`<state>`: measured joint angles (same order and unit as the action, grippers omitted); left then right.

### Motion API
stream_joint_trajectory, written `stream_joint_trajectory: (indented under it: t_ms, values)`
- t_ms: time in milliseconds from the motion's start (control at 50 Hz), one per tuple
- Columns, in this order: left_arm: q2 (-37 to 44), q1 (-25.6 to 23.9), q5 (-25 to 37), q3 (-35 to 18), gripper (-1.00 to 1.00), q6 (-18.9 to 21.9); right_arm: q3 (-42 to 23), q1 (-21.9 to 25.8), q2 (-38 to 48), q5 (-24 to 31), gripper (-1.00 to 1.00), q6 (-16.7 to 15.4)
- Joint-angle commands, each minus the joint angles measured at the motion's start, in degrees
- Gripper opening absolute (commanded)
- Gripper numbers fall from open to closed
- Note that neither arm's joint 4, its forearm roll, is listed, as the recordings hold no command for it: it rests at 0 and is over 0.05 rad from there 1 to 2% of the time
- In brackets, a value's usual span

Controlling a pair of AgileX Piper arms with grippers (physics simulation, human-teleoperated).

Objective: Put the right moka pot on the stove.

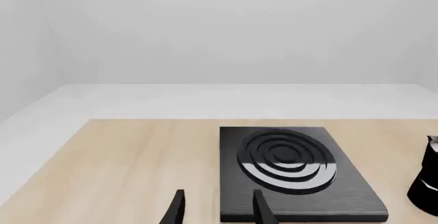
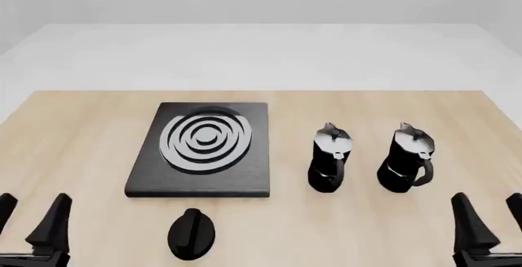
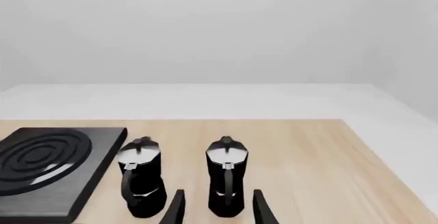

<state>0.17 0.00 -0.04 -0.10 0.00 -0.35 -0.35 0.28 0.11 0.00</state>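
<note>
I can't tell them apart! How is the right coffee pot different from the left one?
The right moka pot stands farther from the stove; the left moka pot stands nearer to it. The right pot's handle shows at its side; the left pot's handle faces more toward the front camera. Both are small, black, upright, with silvery lids.

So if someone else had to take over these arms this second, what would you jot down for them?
Left hand: open, empty, low at the near left of the table.
Right hand: open, empty, at the near right, lined up roughly behind the right pot.
Stove: left of centre, nothing on it. A round knob lies on the table in front of it.
Two matching pots stand upright right of the stove; the left pot is nearer the stove.
Done: nothing yet, both pots are on the table.
Left: grasp the right pot, probably with the right hand, carry it past its twin, and set it on the burner rings.
</note>
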Motion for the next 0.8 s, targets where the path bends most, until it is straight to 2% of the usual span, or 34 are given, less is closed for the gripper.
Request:
stream_joint_trajectory:
  t_ms: [20, 160, 260, 280, 320, 360, 400, 440, 540, 580, 800]
  values:
    - [0.3, 0.0, -0.1, -0.1, 1.0, 0.0, 0.2, 0.5, 1.3, -0.9, 1.0, 0.6]
    - [0.3, 0.0, -0.1, -0.1, 1.0, 0.0, 0.2, 0.5, 2.8, -2.0, 1.0, 0.4]
    - [0.3, 0.0, -0.1, -0.1, 1.0, 0.0, -2.0, -0.5, 9.3, -4.8, 1.0, -4.0]
    - [0.3, 0.0, -0.1, -0.1, 1.0, 0.0, -3.3, 0.3, 9.4, -4.2, 1.0, -2.5]
    - [0.3, 0.0, -0.1, -0.1, 1.0, 0.0, -4.7, -0.2, 14.3, -6.3, 1.0, -3.8]
    - [0.3, 0.0, -0.1, -0.1, 1.0, 0.0, -7.0, 1.0, 15.9, -6.2, 1.0, -1.8]
    - [0.3, 0.0, -0.1, -0.1, 1.0, 0.0, -7.6, 1.0, 19.0, -7.9, 1.0, -2.5]
    - [0.3, 0.0, -0.1, -0.1, 1.0, 0.0, -8.2, 1.4, 20.0, -8.2, 1.0, -1.9]
    - [0.3, 0.0, -0.1, -0.1, 1.0, 0.0, -9.5, 1.0, 29.0, -12.5, 1.0, -1.3]
    - [0.3, 0.0, -0.1, -0.1, 1.0, 0.0, -10.1, 1.8, 30.3, -13.3, 1.0, 0.4]
    - [0.3, 0.0, -0.1, -0.1, 1.0, 0.0, -11.4, 2.8, 38.4, -19.0, 1.0, 1.8]
